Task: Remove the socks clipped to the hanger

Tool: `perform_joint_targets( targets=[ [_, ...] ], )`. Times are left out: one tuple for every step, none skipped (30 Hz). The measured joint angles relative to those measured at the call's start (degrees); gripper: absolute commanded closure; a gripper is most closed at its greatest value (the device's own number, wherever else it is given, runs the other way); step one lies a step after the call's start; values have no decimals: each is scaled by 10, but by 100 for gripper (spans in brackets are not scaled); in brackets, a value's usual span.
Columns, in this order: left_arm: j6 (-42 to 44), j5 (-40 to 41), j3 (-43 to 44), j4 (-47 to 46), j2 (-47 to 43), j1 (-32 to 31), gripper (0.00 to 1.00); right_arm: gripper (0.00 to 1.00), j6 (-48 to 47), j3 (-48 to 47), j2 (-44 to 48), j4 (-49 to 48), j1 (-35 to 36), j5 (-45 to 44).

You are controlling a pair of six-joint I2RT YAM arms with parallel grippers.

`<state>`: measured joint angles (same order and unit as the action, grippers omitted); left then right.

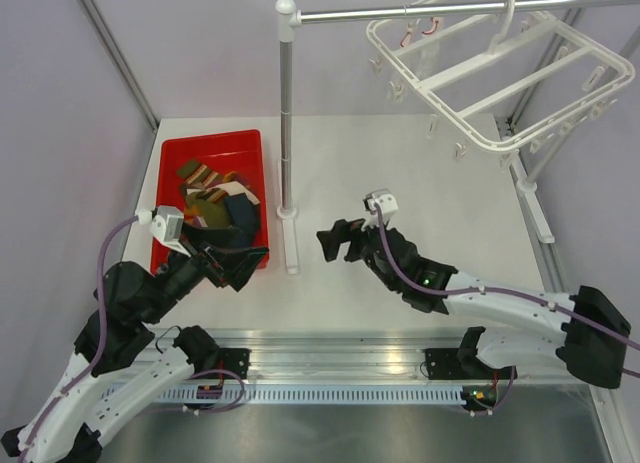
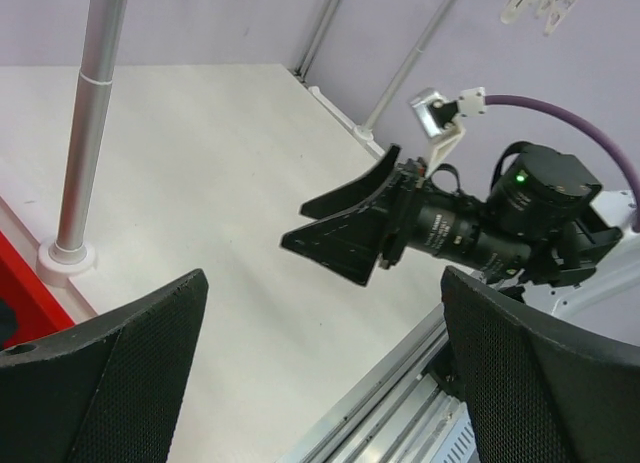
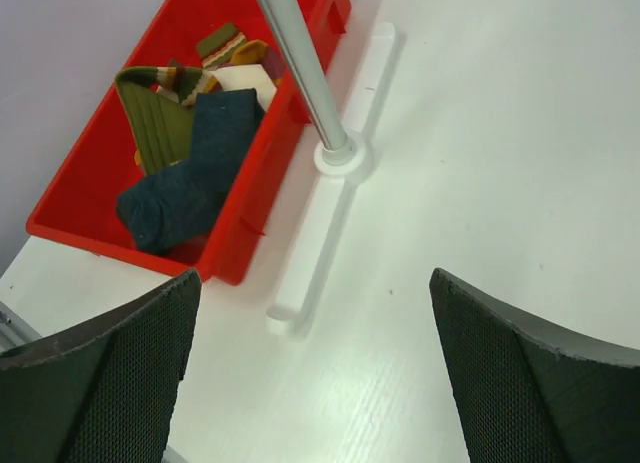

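Inside red bin (image 3: 235,248), navy sock (image 3: 200,163) lengthwise

The socks (image 3: 215,133) look soft knit cloth, the bin (image 3: 265,183) glossy red plastic, the pole (image 3: 298,63) brushed metal.

Bare tabletop (image 1: 430,183) lies open from the right gripper (image 1: 333,241) toward 12 and 3 o'clock, with the hanger (image 1: 440,103) overhead at 1 to 2 o'clock. At its 9 o'clock the upright metal pole (image 1: 286,133) and its floor bar (image 1: 292,253) fence off the red bin (image 1: 212,137). The lane between bar and bin appears narrow, and the left gripper (image 1: 245,268) sits at its near end.
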<state>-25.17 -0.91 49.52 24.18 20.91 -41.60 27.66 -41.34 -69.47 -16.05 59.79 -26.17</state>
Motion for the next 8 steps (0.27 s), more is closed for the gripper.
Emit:
perform_joint_targets(
  targets=[
    [0, 0, -3, 0, 1, 0, 0, 2, 2, 15, 21, 6, 0, -9],
    [0, 0, -7, 0, 2, 0, 0, 2, 3, 35, 47, 12, 0, -18],
    [0, 0, -10, 0, 4, 0, 0, 2, 5, 52, 73, 21, 0, -27],
    [0, 0, -13, 1, 7, 0, 0, 2, 6, 64, 97, 32, 0, -37],
    [0, 0, -16, 1, 10, 0, 0, 2, 7, 75, 119, 44, 0, -46],
    [0, 0, -18, 1, 14, 0, 0, 2, 8, 84, 140, 53, 0, -56],
    [0, 0, -21, 1, 18, 0, 0, 2, 9, 92, 160, 61, 0, -63],
    [0, -1, -23, 1, 21, 0, 0, 2, 10, 99, 179, 70, 0, -74]
  ],
)
